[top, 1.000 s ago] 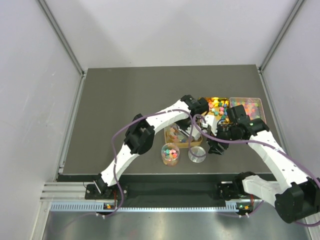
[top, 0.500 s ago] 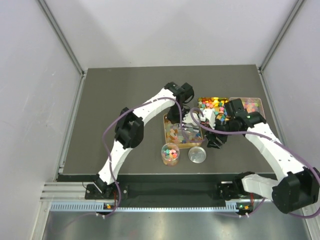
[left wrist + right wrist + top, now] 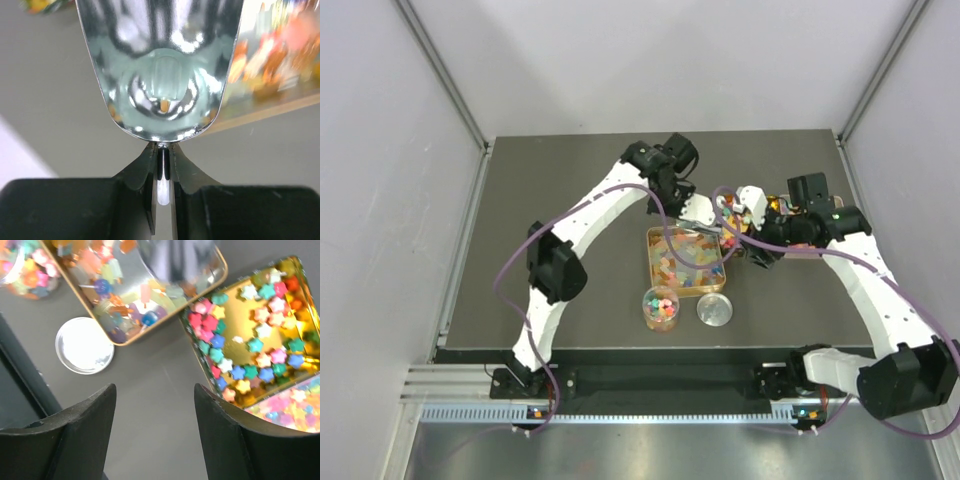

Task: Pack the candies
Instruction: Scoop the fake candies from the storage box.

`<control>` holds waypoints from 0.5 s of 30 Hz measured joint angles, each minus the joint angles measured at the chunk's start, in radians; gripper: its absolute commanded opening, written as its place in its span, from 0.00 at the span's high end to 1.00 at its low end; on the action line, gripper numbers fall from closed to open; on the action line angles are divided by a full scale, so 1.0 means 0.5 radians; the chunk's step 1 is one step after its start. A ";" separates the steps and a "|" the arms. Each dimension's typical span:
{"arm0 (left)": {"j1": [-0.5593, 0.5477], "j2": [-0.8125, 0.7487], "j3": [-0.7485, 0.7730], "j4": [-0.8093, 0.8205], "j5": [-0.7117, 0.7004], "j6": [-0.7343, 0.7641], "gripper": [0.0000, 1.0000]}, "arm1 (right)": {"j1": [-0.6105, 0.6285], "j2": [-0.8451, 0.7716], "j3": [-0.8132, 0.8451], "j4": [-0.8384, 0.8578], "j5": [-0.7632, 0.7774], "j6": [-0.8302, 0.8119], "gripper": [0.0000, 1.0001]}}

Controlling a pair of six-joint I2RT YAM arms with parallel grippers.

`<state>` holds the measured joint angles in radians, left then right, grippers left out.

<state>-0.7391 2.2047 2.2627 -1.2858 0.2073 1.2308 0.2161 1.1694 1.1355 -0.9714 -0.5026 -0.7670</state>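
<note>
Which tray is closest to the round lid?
The mirrored tray of pale, mixed candies: its corner lies right beside the lid. The gold tray of star pieces sits farther right.

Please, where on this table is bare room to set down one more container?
The widest bare patch is the left side of the table, between its left edge and the left arm. The far strip along the back edge is also mostly free. Crowded: the gold tray, jar and lid, centre-right.
</note>
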 measured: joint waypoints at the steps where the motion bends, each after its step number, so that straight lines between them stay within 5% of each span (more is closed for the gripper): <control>1: 0.002 -0.049 -0.002 -0.016 -0.056 0.038 1.00 | -0.011 0.000 -0.001 0.012 0.029 0.005 0.37; 9: 0.008 -0.871 -0.738 -0.072 -0.610 0.350 1.00 | -0.063 0.005 -0.061 0.178 0.193 0.080 0.36; 15: -0.044 -1.195 -1.035 -0.118 -0.897 0.405 1.00 | -0.092 0.007 -0.061 0.241 0.246 0.076 0.36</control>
<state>-0.7612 1.6073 1.7454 -1.3449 -0.2413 1.4334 0.1703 1.1728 1.1049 -0.8509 -0.3798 -0.7292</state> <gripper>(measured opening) 0.152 0.635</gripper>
